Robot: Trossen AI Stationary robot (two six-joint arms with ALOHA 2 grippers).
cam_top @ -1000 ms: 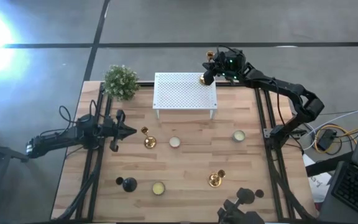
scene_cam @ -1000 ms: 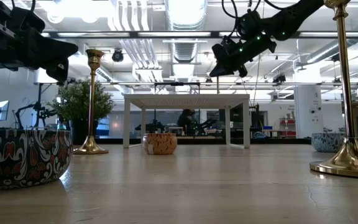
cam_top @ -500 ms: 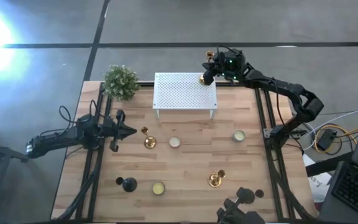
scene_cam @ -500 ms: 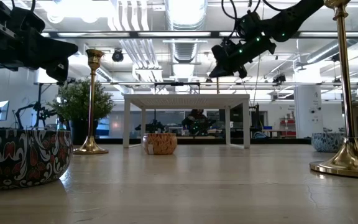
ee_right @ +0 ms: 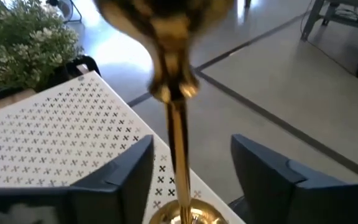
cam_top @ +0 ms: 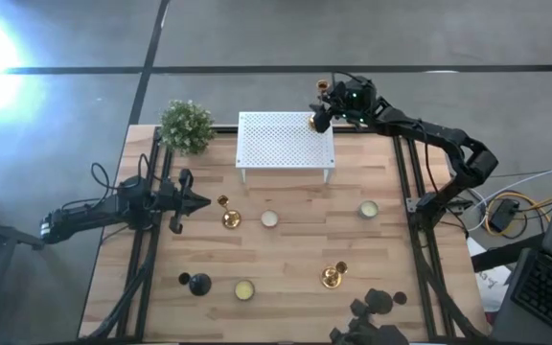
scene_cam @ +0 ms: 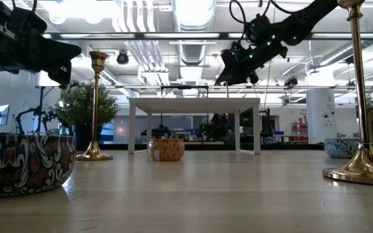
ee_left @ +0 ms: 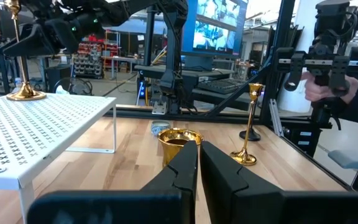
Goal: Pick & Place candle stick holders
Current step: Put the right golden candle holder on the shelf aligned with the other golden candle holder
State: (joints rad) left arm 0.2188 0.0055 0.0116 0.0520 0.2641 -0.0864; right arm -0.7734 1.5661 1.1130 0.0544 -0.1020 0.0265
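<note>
R gripper [ee_right: 188, 177] is standing w/ fingers spread either side of a gold candlestick [ee_right: 174, 106], no longer clamping it. Candlestick is standing upright, long axis vertical, on far right corner of the white rack [cam_top: 286, 142], stem between the fingers. R arm nearest by far. L gripper [ee_left: 197, 165] is waiting clenched, empty, at left table edge. Vs 1 s ago: R fingers have opened and the gripper is sitting at about the same height.

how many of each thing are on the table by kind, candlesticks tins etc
gold candlesticks: 3 (on the rack, left, front right)
black candlesticks: 2 ()
candle tins: 3 ()
white rack: 1
potted plant: 1
total: 10
</note>
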